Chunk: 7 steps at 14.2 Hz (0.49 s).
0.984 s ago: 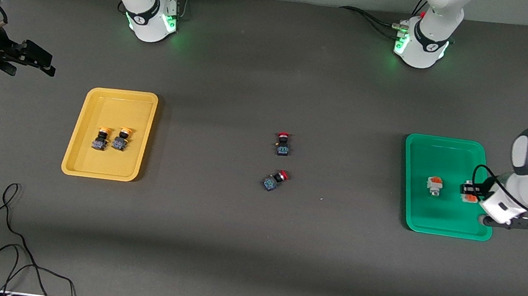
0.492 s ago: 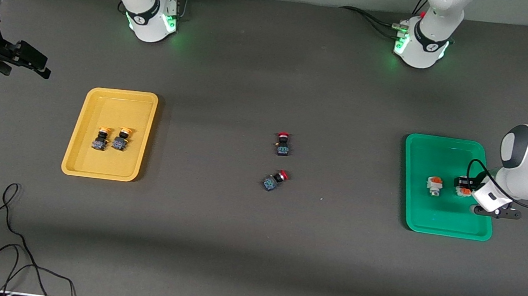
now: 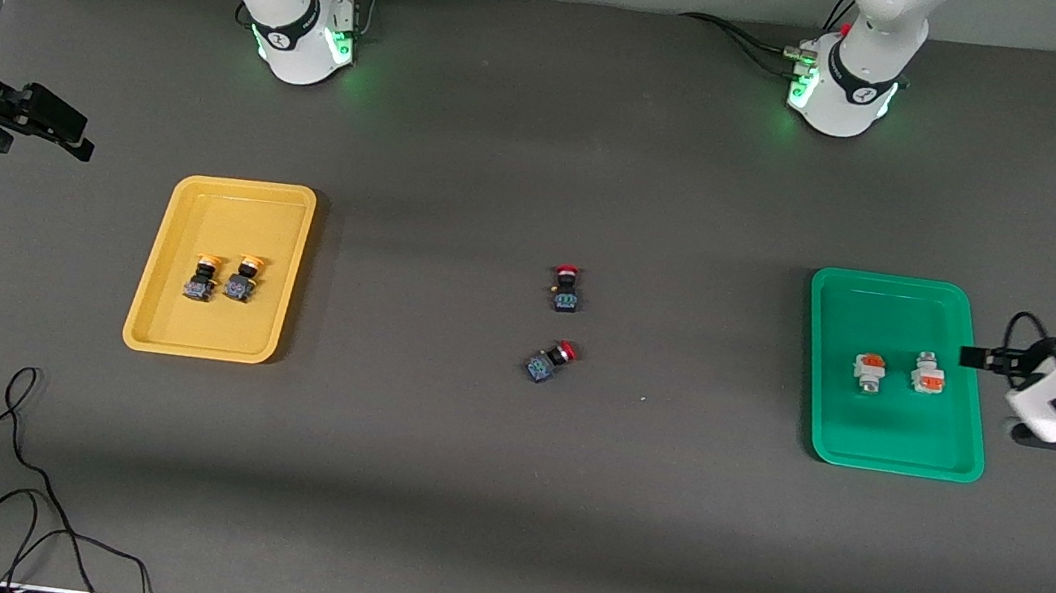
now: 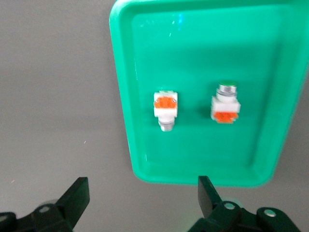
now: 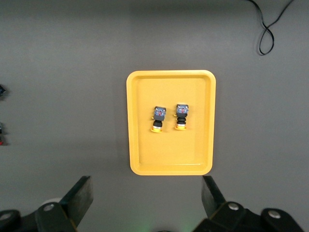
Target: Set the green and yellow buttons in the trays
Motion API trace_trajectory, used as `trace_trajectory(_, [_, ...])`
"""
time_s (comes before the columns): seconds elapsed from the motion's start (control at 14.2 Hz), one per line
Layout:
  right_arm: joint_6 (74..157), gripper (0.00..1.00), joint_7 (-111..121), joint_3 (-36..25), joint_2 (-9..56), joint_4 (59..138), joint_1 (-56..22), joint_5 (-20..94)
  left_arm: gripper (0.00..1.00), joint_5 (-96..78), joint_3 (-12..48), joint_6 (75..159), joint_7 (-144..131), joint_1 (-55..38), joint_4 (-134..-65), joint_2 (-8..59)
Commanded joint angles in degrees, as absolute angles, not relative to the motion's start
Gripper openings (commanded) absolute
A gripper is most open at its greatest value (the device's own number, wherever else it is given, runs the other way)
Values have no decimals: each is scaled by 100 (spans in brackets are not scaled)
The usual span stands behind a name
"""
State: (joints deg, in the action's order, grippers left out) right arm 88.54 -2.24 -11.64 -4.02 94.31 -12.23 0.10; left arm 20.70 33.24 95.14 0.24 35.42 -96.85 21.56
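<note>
- The green tray (image 3: 887, 460) is seen at the right of the front view, with both white buttons inside it: one (image 3: 868, 371) near the middle, the other (image 3: 927, 374) closer to the rim at the left arm's end of the table. They're side by side and not touching, with plenty of bare tray floor around them.
- The left gripper (image 3: 974, 357) is found at the far right edge of the front view, over that tray's outer rim. In the left wrist view its fingers (image 4: 76, 197) are spread wide and nothing is held between them.
- The yellow tray (image 3: 243, 193) is sat at the left of the front view. The two yellow-capped buttons (image 3: 201, 278) (image 3: 242, 277) are parked just beside each other around its middle, well clear of every rim.
- The right gripper (image 3: 56, 123) is seen at the upper left of the front view, up in the air past the yellow tray's outer edge. In the right wrist view its fingers (image 5: 82, 195) are shown wide apart and empty.
- Two red-capped switches (image 3: 566, 289) (image 3: 549, 361) are left in the middle of the table (image 3: 504, 495), well apart from both trays, with lots of open dark grey surface all around.
- A loose black cable (image 3: 11, 485) is looped at the lower left of the front view.
</note>
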Motion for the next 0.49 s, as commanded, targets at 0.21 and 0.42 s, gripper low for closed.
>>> trace_trajectory(0.21, [8613,100,-299,-1415,-229,8931,-1248,571,100,968,3357,8755,853,3647,-9492,898])
trace_trajectory(0.42, [8569,100,-151,-1582,-185,8894,-1257,493,100,433,3270,8815,853,3578,-9501,450])
